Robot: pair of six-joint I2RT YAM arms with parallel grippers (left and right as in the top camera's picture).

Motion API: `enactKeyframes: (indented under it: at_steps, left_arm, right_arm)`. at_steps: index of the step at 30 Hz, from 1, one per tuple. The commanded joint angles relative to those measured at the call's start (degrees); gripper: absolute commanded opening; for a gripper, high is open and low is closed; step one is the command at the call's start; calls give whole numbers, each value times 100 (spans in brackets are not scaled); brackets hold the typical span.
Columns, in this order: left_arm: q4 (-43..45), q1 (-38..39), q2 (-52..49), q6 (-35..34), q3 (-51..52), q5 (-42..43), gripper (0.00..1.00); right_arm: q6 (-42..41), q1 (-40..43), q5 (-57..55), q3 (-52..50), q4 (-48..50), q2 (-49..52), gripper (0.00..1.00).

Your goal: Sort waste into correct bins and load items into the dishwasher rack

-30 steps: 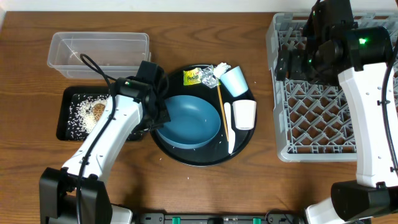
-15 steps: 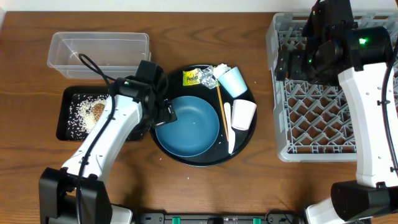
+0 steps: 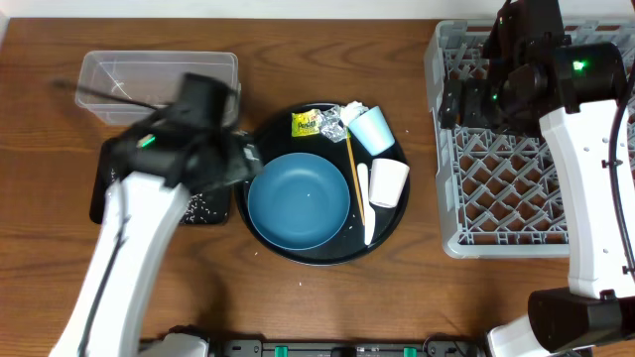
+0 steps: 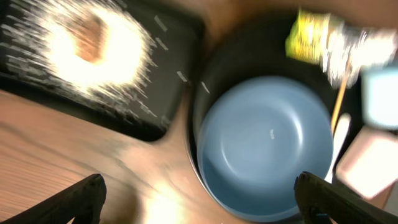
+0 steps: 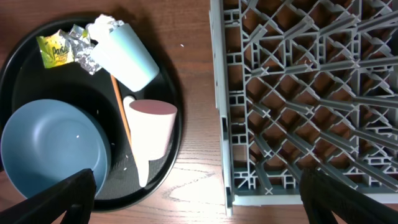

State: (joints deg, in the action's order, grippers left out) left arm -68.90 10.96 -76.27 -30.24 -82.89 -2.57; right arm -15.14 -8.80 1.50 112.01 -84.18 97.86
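Note:
The medium blue bowl (image 3: 298, 201) (image 4: 264, 140) (image 5: 46, 149) lies flat on the round black tray (image 3: 327, 253). Behind it are the yellow wrapper (image 3: 306, 123), silver foil (image 3: 330, 123), white tissue (image 3: 349, 109) and a tipped light blue cup (image 3: 373, 129) (image 5: 127, 56). The white cup (image 3: 389, 181) (image 5: 151, 130) and white spoon (image 3: 366, 213) lie at the tray's right. My left gripper (image 4: 202, 193) (image 3: 236, 164) is open and empty, blurred, above the bowl's left rim. My right gripper (image 5: 199, 190) (image 3: 456, 104) hangs open and empty over the grey rack's (image 3: 496, 178) left edge.
The shallow black tray (image 4: 168, 118) (image 3: 198, 210) holds rice (image 4: 124, 50) and a brown lump (image 4: 93, 40); my left arm hides most of it in the overhead view. The clear tub (image 3: 119, 79) stands behind it. A thin wooden stick (image 3: 353, 183) lies beside the spoon.
My left gripper has opened and let go of the blue bowl, which now lies flat on the round tray. The left arm is swinging left and up. The right arm has not moved.

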Motion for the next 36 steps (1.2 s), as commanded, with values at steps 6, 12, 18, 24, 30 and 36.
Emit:
enactKeyframes:
  at_steps: [6, 12, 18, 24, 30, 36]
  left_arm:
    - [-247, -1893, 1045, -433, -70, -1126, 98]
    - [-975, -2813, 1067, -433, -70, -1126, 98]
    - [-1204, -2959, 1045, -435, -70, -1123, 98]
    - [-1204, -2959, 1040, -433, -70, -1123, 98]
    - [-1204, -2959, 1040, -435, -70, -1123, 98]
    - [-1204, -2959, 1040, -433, -70, -1123, 98]
  right_arm:
    - [-70, 11, 0, 39, -4, -61, 99]
    - [-356, 11, 76, 39, 319, -61, 99]
    - [-457, 11, 496, 39, 413, -61, 99]
    - [282, -295, 3008, 37, 776, -37, 99]
    - [-354, -1665, 1040, 37, 879, 52, 99]
    - [-1360, -3003, -203, 37, 979, 719, 97]
